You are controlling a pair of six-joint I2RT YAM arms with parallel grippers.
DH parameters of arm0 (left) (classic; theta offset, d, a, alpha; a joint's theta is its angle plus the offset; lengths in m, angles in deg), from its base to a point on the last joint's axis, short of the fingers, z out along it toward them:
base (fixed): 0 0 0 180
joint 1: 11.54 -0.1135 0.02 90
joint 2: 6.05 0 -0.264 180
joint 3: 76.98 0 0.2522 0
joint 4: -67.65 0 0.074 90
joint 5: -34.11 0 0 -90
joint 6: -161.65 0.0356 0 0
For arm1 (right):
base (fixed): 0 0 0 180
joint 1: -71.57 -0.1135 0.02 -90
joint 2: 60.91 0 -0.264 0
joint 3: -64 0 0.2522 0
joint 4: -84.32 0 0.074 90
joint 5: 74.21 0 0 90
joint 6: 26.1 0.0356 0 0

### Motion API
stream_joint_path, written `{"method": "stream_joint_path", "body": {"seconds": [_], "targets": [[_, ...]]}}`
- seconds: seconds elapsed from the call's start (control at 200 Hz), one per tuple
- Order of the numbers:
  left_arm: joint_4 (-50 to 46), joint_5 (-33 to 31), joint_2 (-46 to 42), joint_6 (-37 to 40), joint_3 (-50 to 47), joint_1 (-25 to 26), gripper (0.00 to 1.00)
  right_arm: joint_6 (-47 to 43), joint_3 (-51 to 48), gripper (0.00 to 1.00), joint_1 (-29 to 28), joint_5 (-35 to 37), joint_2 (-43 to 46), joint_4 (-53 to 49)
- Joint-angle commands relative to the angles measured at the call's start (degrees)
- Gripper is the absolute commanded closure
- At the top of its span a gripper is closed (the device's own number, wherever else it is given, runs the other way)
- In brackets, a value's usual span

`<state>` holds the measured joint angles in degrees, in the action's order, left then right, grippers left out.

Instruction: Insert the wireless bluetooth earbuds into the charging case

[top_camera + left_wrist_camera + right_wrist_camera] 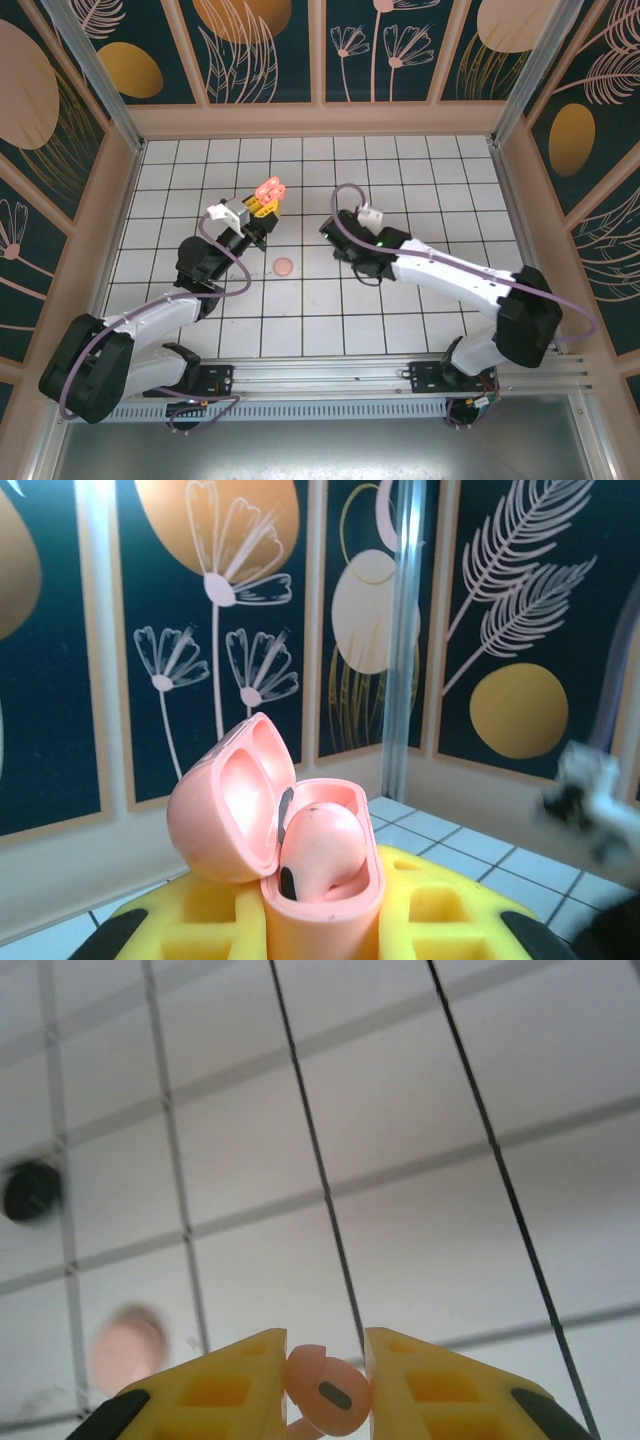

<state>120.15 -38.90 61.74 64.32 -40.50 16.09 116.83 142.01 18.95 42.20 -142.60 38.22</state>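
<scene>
My right claw (325,1400) is clenched on a coral-pink earbud (328,1388), pinched by its bulb between the yellow fingers (230,1390), which I judge leaves the stem free to go in first. My left claw (320,935) grips the pink case (315,920) upright by its base, with the lid (225,815) tipped back so the slots face up. A second earbud (322,845) already sits inside. The case hangs off to my right claw's left, apart from it, above the tiled table (420,300). A small pink thing (284,266) lies on the tiles nearby; I cannot tell what it is.
</scene>
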Motion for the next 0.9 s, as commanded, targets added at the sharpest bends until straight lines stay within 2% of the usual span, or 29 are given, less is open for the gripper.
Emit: {"method": "stream_joint_path", "body": {"seconds": [0.0, 0.21, 0.39, 0.601, 0.891], "targets": [[-3.38, 5.91, -0.84, 1.83, 2.54, -0.48, 1.0, -15.18, 4.57, 0.76, 2.36, 4.38, 3.98, 7.53], [-7.68, 12.27, -0.1, 2.9, 4.09, -0.48, 1.0, -37.08, 9.73, 0.76, 4.28, -0.72, 5.29, 20.19], [-14.67, 18.69, 1.65, 4.72, 7.85, -0.42, 1.0, -49.24, 8.4, 0.76, 5.63, -12.52, 6.9, 28.37], [-18.91, 22.24, 4.13, 5.97, 11.87, -0.47, 1.0, -54.77, 6.09, 0.76, 6.61, -22.4, 8.17, 32.89], [-17.14, 23.19, 6.02, 5.2, 13.4, -0.43, 1.0, -56.44, 5.82, 0.77, 6.65, -26.97, 6.73, 33.02]]}}
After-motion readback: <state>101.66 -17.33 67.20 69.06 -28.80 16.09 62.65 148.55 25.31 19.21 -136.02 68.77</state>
